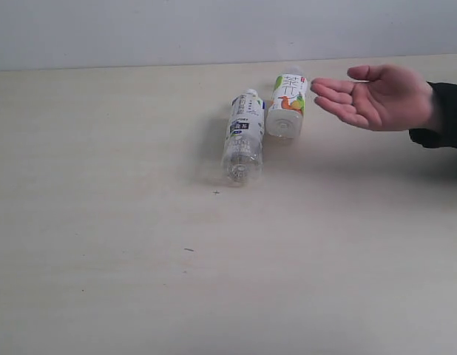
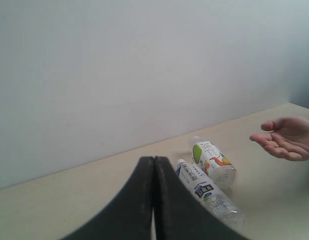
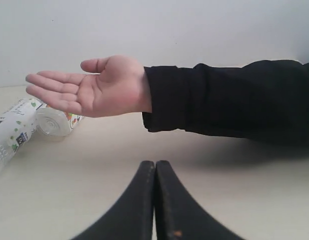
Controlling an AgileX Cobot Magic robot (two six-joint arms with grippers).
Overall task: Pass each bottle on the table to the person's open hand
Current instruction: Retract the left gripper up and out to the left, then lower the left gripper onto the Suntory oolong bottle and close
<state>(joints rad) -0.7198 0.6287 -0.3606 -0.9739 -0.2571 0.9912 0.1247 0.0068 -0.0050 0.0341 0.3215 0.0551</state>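
Note:
Two bottles lie on their sides on the pale table (image 1: 103,222). The blue-white labelled bottle (image 1: 243,137) (image 2: 207,192) (image 3: 7,140) lies left of the fruit-picture bottle (image 1: 289,103) (image 2: 214,164) (image 3: 54,120). A person's open hand (image 1: 376,96) (image 2: 287,140) (image 3: 94,87) is held palm up just right of the fruit-picture bottle. The pink bottle and the green-labelled bottle are out of view. My left gripper (image 2: 154,160) is shut on nothing, well back from the bottles. My right gripper (image 3: 155,163) is also shut and empty, below the person's forearm. Neither gripper shows in the exterior view.
A black sleeve (image 3: 229,97) (image 1: 444,115) covers the person's forearm, reaching in from the right. A plain pale wall (image 1: 214,29) runs behind the table's far edge. A few tiny dark specks (image 1: 217,192) mark the tabletop.

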